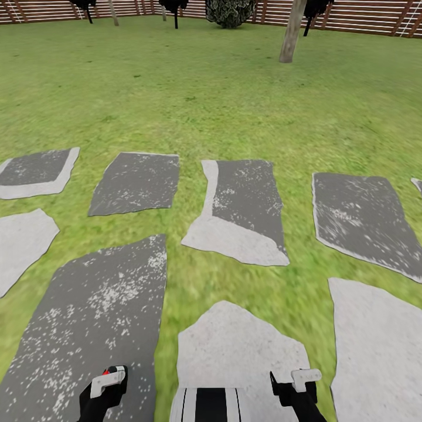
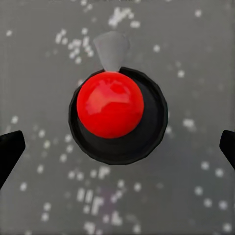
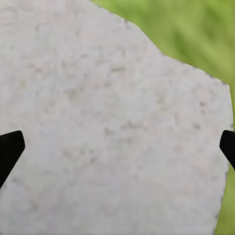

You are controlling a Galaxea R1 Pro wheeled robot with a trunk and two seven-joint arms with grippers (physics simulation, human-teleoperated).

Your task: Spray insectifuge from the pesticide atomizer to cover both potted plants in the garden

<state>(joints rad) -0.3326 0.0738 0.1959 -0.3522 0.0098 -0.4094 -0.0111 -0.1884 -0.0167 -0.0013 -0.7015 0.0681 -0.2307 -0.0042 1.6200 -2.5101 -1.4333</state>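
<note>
I'm seeing my left gripper (image 2: 117, 147) spread wide, hanging over a red ball on a black round base (image 2: 110, 104) above dark speckled paving (image 1: 94, 316). My right gripper (image 3: 117, 147) is gaping empty over pale stone (image 3: 98, 122). Beyond, green lawn (image 1: 211, 99) is running to the brown slatted fence (image 1: 363, 14).

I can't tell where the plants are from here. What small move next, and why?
Probably turn the base slowly to scan the garden. The atomizer already sits between the left gripper fingers, the right gripper hangs open over paving, and ahead lie lawn and fence.
</note>
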